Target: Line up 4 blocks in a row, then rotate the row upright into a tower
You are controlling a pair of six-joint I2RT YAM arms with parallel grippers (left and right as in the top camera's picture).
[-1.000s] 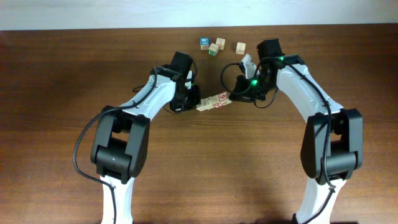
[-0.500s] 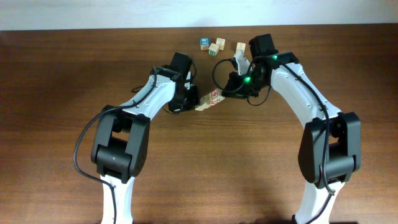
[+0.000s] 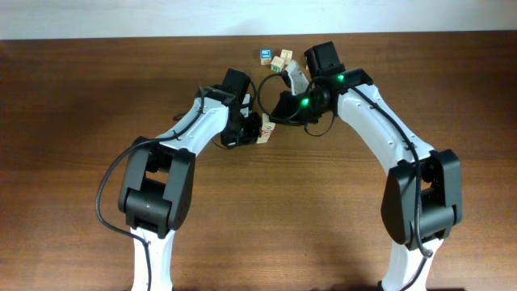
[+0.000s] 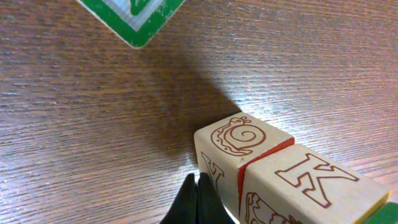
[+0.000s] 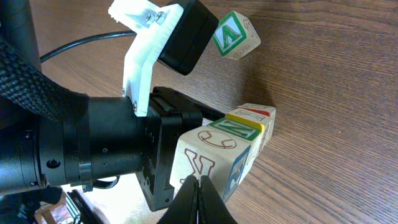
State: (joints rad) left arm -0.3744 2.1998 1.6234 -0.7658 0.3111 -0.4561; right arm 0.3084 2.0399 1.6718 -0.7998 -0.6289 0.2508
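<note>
A short row of pale wooden blocks [image 3: 265,130] is held tilted up between my two grippers, mostly hidden under the arms in the overhead view. In the left wrist view its end block with a snail mark [image 4: 239,144] adjoins a K block [image 4: 314,186]. My left gripper [image 4: 200,190] is shut, tips against that end block's side. In the right wrist view the other end block, marked V [image 5: 208,158], is followed by a green N block [image 5: 240,129]. My right gripper [image 5: 199,190] is shut and presses on the V face.
A loose cluster of cubes sits near the far table edge: one with a blue top [image 3: 266,55] and pale ones [image 3: 283,58]. A green-marked cube [image 5: 235,34] stands just beyond the row. The left arm's wrist housing [image 5: 118,146] is close beside the right gripper.
My right gripper has swept left and toward the far edge, lifting the row's right end so the row has tipped up towards standing on its left end. The left gripper stayed in place.
</note>
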